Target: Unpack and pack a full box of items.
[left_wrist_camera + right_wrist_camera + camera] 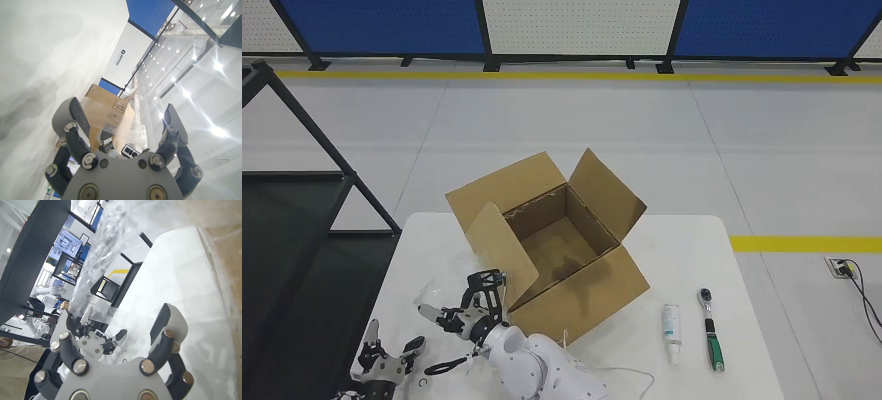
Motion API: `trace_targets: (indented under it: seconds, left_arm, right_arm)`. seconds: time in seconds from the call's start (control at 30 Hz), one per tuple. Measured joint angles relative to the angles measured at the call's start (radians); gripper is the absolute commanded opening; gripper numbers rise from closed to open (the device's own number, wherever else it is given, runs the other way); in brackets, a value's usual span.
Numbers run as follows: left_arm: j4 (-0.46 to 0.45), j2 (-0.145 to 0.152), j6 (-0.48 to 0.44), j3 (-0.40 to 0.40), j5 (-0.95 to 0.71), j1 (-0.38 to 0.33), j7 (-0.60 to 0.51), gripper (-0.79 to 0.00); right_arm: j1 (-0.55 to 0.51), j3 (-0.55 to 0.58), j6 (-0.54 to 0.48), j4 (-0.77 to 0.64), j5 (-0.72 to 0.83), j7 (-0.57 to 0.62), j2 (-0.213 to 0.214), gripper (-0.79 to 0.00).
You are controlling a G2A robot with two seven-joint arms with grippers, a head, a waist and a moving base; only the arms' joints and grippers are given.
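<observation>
Blue-and-white partitions point(582, 25) back the white worktop point(712, 260), where the open cardboard box point(562, 250) stands mid-surface. My left hand point(122, 108) hangs spread at the near left corner; my right hand point(117, 315), likewise spread, meets clear plastic wrap point(98, 256) beside the box.

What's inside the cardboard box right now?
The cardboard box shows only bare brown floor, nothing lying on it. Its near corner is hidden behind the front wall and a raised flap.
</observation>
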Motion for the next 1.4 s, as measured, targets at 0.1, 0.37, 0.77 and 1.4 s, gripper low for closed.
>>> trace_targets:
  seconds: [0.1,0.37,0.77,1.4]
  left_arm:
    - [-0.003,0.000,0.000,0.000,0.000,0.002,-0.002,0.000]
    - [-0.008,0.001,-0.003,0.002,0.014,0.017,-0.042,0.000]
    - [-0.016,0.003,-0.023,-0.009,0.011,0.041,-0.096,0.000]
    - [-0.033,0.006,-0.036,0.001,0.051,0.059,-0.167,0.000]
  right_arm:
    - [-0.016,0.006,0.012,-0.024,-0.017,0.010,0.004,0.000]
    - [-0.060,0.022,0.029,-0.110,-0.085,-0.004,0.018,0.000]
    - [-0.113,0.051,0.040,-0.226,-0.166,0.007,0.037,0.000]
    - [-0.272,0.122,0.038,-0.495,-0.299,0.088,0.094,0.000]
